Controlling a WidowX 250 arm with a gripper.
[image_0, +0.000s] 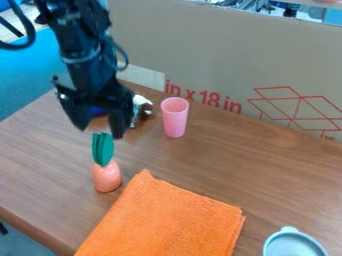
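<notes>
The black gripper (100, 131) hangs at the upper left over the wooden table, its two fingers spread apart with nothing held between them. Just below its fingertips is a toy carrot with an orange body (107, 177) and a green top (103, 149). To the right of the gripper stands a pink cup (175, 117), upright. Behind the gripper, partly hidden by it, is a white and brown object (141, 108) with something blue (98, 111) beside it. A folded orange cloth (170, 217) lies flat to the lower right of the carrot.
A pale blue-grey lidded or bowl-like item (294, 244) sits at the bottom right edge of the view. A tall cardboard panel (227, 60) with red markings borders the back of the table (40, 165). The table's edge runs along the left and lower left.
</notes>
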